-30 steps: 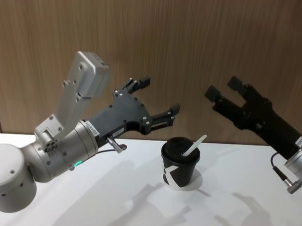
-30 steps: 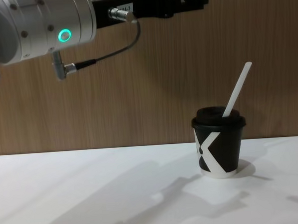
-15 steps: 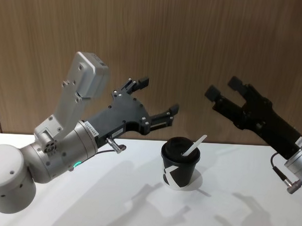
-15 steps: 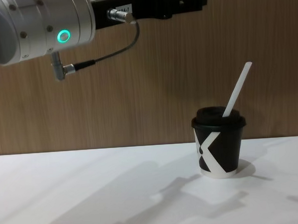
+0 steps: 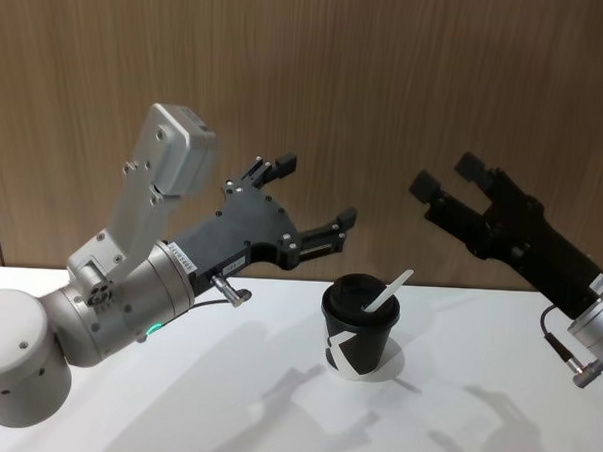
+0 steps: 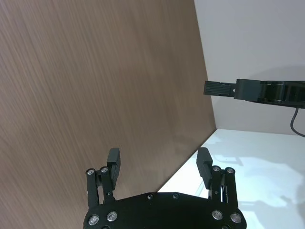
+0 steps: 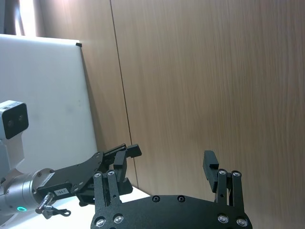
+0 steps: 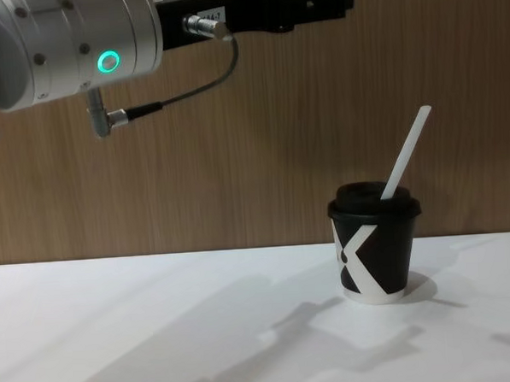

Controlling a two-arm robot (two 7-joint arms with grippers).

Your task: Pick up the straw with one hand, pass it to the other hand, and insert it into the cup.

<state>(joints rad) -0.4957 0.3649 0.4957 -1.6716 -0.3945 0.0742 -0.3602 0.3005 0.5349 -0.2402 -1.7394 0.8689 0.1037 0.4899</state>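
A wood-grain wall (image 5: 387, 110) stood behind a plain white table (image 8: 160, 333), and the cup (image 8: 375, 240) sat upright on the table, right of centre in the chest view. The straw (image 8: 405, 152) was already through the lid, its lower end out of sight inside and its long axis leaning up and away toward the robot's right. From the head view it poked out of the lid toward the right arm's side.

Both grippers hung in the air well above the table, and neither touched cup or straw. The left gripper (image 5: 313, 201) sat up and to the left of the cup with its jaws spread wide and nothing between them; the left wrist view showed the same empty gap (image 6: 159, 164). The right gripper (image 5: 446, 175) was up and to the right, jaws likewise spread and empty, pointing toward the wall. The straw's free end tipped toward the right gripper, which looked slightly nearer to it.

Judging by how things lay, the insertion looked done, with only withdrawal of the arms left
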